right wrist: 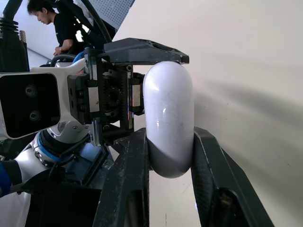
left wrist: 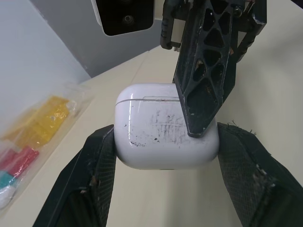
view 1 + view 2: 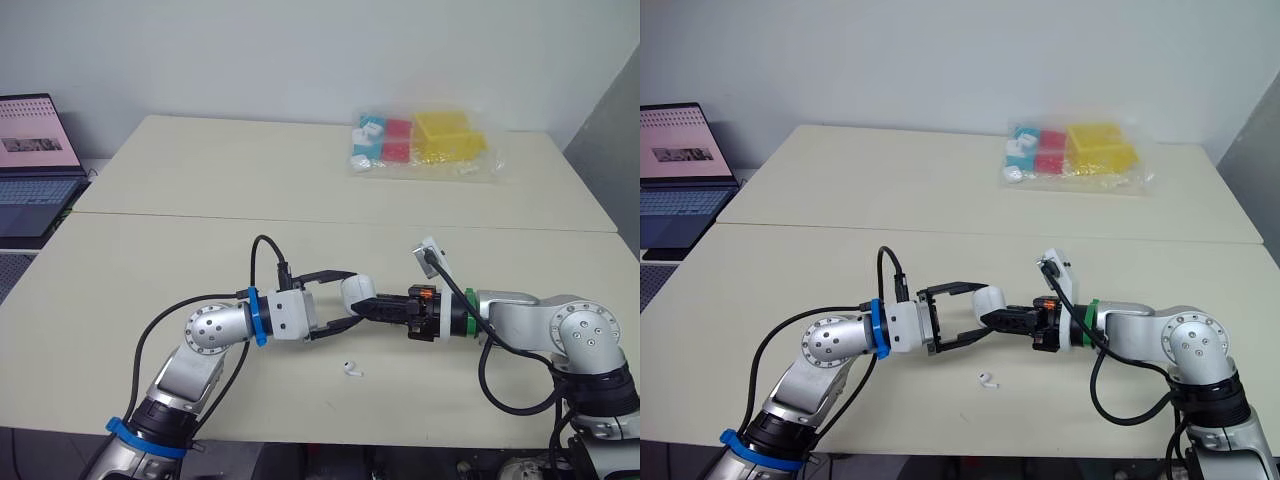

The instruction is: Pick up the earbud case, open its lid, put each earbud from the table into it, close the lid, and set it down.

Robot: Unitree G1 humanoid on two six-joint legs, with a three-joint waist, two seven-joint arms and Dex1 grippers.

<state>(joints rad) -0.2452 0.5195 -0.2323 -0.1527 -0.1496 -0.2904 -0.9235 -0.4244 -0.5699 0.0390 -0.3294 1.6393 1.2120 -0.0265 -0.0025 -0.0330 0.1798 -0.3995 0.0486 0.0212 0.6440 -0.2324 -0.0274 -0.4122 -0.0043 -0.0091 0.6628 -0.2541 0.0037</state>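
Note:
The white earbud case (image 3: 356,293) is held above the table's near half with its lid closed, between both grippers. My right gripper (image 3: 369,304) is shut on its lower part, one finger (image 2: 203,85) lying across the scuffed front face. My left gripper (image 3: 353,296) comes from the opposite side, and both of its fingers (image 2: 102,156) touch the case's two sides (image 2: 142,127). From the right wrist, the case (image 1: 168,118) is edge-on between my right fingers. One white earbud (image 3: 350,369) lies on the table just in front of and below the grippers.
A clear bag (image 3: 425,143) of yellow, red and blue items lies at the far right of the table (image 3: 200,180). An open laptop (image 3: 35,170) stands off the table's left edge. A person (image 1: 45,14) appears in the background beyond the left arm.

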